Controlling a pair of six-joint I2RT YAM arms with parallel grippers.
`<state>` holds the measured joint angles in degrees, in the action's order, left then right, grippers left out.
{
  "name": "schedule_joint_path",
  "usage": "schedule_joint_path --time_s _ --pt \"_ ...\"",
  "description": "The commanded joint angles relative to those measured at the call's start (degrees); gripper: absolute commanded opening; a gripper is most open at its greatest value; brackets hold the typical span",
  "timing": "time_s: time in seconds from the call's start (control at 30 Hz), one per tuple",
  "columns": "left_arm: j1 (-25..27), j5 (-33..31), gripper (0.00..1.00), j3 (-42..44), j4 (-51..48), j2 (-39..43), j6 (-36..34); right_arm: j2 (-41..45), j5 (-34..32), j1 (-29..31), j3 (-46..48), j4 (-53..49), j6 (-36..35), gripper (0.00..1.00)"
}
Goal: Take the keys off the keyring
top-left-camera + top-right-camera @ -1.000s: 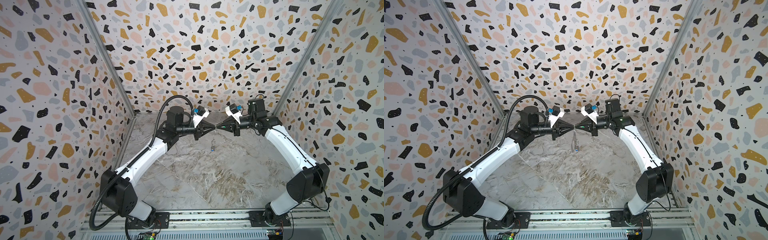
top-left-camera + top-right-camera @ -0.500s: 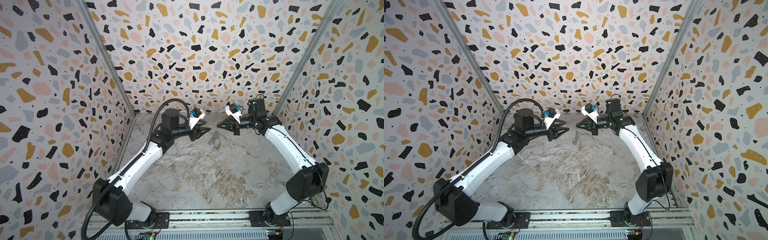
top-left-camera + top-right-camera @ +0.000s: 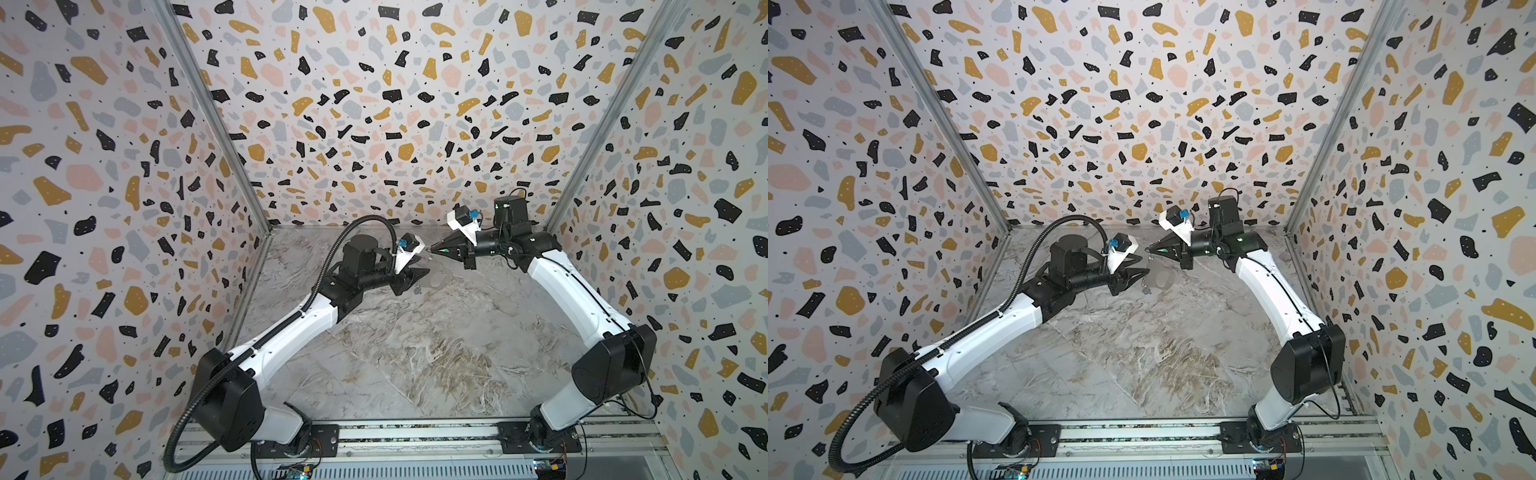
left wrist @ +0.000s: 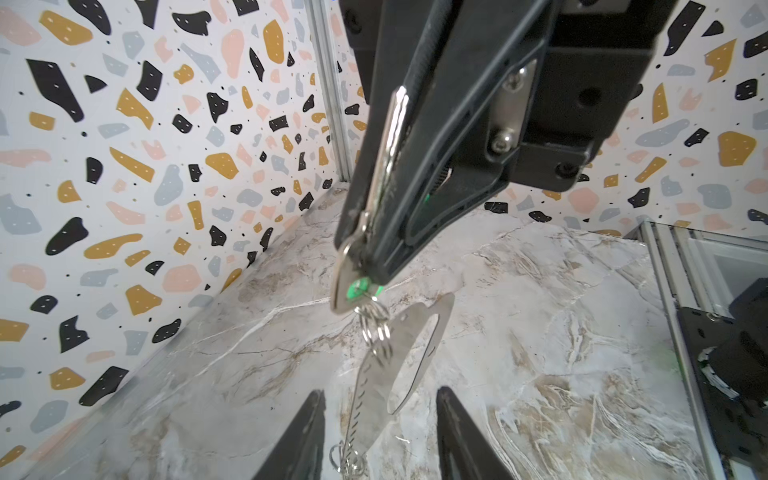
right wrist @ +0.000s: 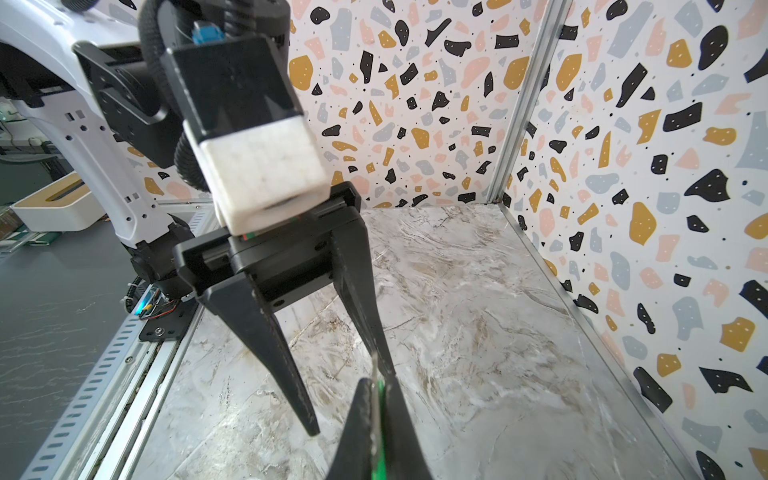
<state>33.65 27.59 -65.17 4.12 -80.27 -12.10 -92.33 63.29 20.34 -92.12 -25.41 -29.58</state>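
**Keyring (image 4: 374, 384) dangles from right gripper (image 4: 370, 266) over marble table (image 3: 415, 353)**

An aluminium rail (image 3: 415, 432) at the front edge carries the bases of both white-and-black arms, which reach across the grey, tan-veined table toward its far end. There the left gripper (image 3: 1139, 267) stands with its black fingers (image 4: 301, 432) parted, one on each side of the keyring and clear of it. The keyring, a thin grey metal plate with an oblong cut-out, hangs tilted. A short chain of metal rings (image 4: 376, 328) links its upper end to the green key (image 4: 356, 289), which the right gripper's closed jaws pinch at their tips. A speck of blue, the blue key (image 3: 417, 291), shows at the plate's lower end in both top views. Whether that end touches the table cannot be told. Behind, terrazzo-patterned walls (image 3: 374, 104) in pink, ochre, grey and black enclose the cell on three sides, joined by metal corner posts (image 3: 219, 124).
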Motion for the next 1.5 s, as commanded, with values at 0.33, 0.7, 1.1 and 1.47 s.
schedule_joint_path --time_s 0.33,0.7,1.1,1.47 --pt "2.86 -7.82 0.4 3.03 9.86 3.28 0.29 1.45 -1.45 0.74 -1.83 2.73 2.23 0.0" --pt "5.31 -11.43 0.33 2.34 9.59 2.39 -2.03 1.99 -2.37 0.98 -1.74 3.08 2.69 0.0" --pt "8.45 -24.94 0.35 5.2 12.62 4.04 -1.72 2.07 -4.79 0.93 -1.58 3.47 4.27 0.0" --pt "11.52 -30.41 0.34 8.61 19.6 4.74 0.24 2.36 -7.34 1.55 -1.18 4.99 6.95 0.0"
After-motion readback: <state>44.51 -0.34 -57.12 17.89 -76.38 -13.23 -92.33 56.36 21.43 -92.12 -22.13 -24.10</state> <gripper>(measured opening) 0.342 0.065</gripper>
